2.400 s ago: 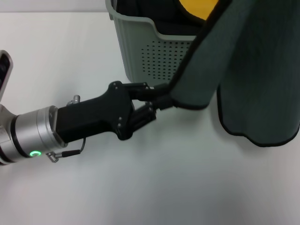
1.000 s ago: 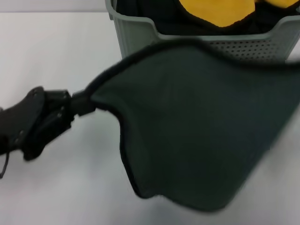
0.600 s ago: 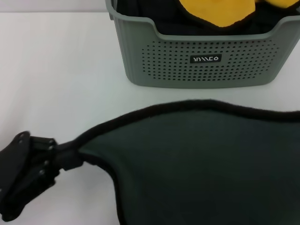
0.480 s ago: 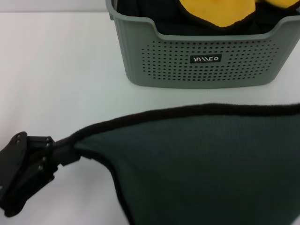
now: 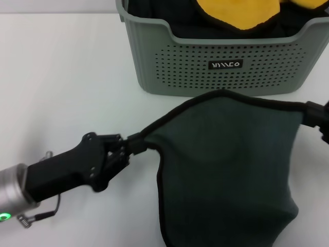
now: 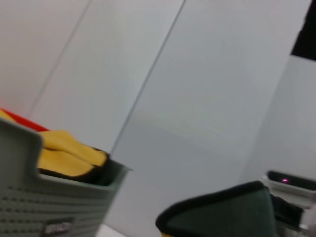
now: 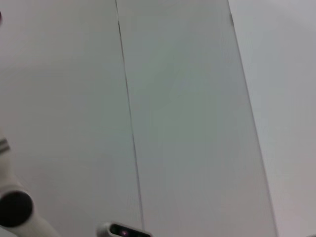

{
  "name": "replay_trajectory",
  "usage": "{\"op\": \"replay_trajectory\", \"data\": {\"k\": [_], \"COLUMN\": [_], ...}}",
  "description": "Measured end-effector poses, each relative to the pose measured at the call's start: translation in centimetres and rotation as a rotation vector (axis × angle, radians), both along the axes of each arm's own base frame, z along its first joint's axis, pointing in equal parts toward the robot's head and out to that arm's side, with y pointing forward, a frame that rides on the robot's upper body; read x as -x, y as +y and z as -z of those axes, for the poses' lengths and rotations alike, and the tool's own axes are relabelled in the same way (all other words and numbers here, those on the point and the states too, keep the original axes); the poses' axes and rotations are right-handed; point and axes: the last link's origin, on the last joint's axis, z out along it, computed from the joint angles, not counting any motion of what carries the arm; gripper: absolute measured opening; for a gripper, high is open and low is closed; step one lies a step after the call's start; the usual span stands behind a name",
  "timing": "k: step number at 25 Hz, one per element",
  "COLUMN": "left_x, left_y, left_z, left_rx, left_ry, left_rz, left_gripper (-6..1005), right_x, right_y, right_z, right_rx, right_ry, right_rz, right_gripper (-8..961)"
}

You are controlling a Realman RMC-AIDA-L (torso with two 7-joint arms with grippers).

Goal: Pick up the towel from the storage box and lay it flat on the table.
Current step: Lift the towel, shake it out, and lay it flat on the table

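Note:
The dark grey-green towel [image 5: 226, 170] with black edging is out of the storage box [image 5: 169, 72] and is held up by two corners in front of it, over the white table [image 5: 61, 77]. Its top edge arches between the corners and its body sags toward the table's front. My left gripper [image 5: 134, 144] is shut on the towel's left corner, low over the table. My right gripper [image 5: 316, 116] shows only as a black part at the head view's right edge, holding the towel's right corner. The left wrist view shows the towel [image 6: 222, 217] and the box [image 6: 29, 197].
Yellow cloths with black edging [image 5: 239, 13] lie in the box on dark cloth; they also show in the left wrist view [image 6: 64, 153]. Bare table lies to the left of the box. The right wrist view shows mostly pale wall panels.
My left gripper has moved right and toward the box with its corner. The towel, stretched wide half a second ago, is now narrower, with an arched top edge and a sagging body.

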Motion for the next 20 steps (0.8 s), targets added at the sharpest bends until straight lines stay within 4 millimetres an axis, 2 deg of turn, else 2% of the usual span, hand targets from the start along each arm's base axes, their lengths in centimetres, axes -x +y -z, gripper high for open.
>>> {"op": "replay_trajectory", "data": {"k": [8, 11, 15, 20], "left_x": [-0.1, -0.2, -0.2, 0.5], "left_y": [2.2, 2.9, 3.2, 1.1], "left_z": [2.0, 2.3, 0.9, -1.7], "left_rx": [-0.098, -0.115, -0.069, -0.049], "left_ry": [0.088, 0.116, 0.079, 0.026], "left_rz": [-0.052, -0.059, -0.068, -0.016], "left_gripper": [27, 27, 27, 27], "right_x": [-1.7, -1.8, -1.2, -0.8], "right_y": [2.0, 2.4, 2.4, 0.1], "right_z": [2.1, 2.4, 1.6, -1.4], "right_rx": [-0.106, -0.130, -0.115, -0.071], "right_ry": [-0.093, -0.127, -0.147, -0.186], "right_rz": [0.137, 0.134, 0.088, 0.009], "right_gripper": [5, 5, 5, 5]}}
